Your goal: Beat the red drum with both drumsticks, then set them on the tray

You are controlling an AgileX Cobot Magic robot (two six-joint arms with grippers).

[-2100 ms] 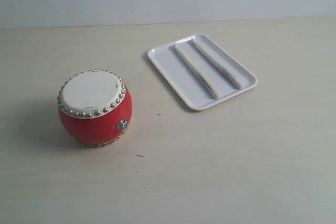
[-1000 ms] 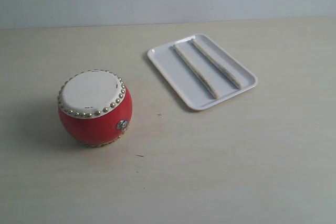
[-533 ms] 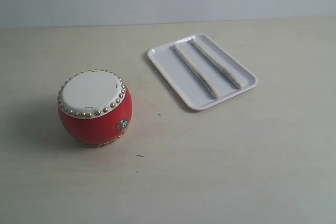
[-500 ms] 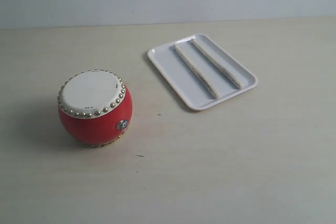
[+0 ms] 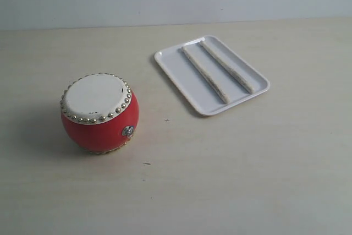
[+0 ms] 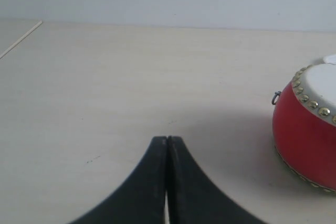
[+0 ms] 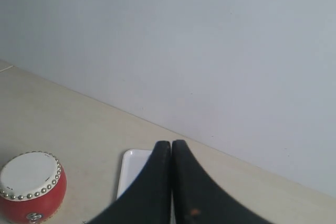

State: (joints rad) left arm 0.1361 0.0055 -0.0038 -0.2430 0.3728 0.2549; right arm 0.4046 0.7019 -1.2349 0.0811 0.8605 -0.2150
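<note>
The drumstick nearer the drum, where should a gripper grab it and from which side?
Probably mid-shaft on the drumstick, from straight above, closing across its width. It lies flat in the tray, whose low rim hinders side approaches; a gap separates it from the other stick.

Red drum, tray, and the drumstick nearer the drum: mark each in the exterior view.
red drum (image 5: 98, 96), exterior view, centre of its white skin
tray (image 5: 190, 78), exterior view, bare floor
nearer drumstick (image 5: 205, 74), exterior view, mid-shaft

Tally now: one red drum (image 5: 99, 112) | two drumsticks (image 5: 205, 74) (image 5: 226, 66) | one tray (image 5: 190, 81) | left gripper (image 6: 167, 140), right gripper (image 7: 171, 142): two
</note>
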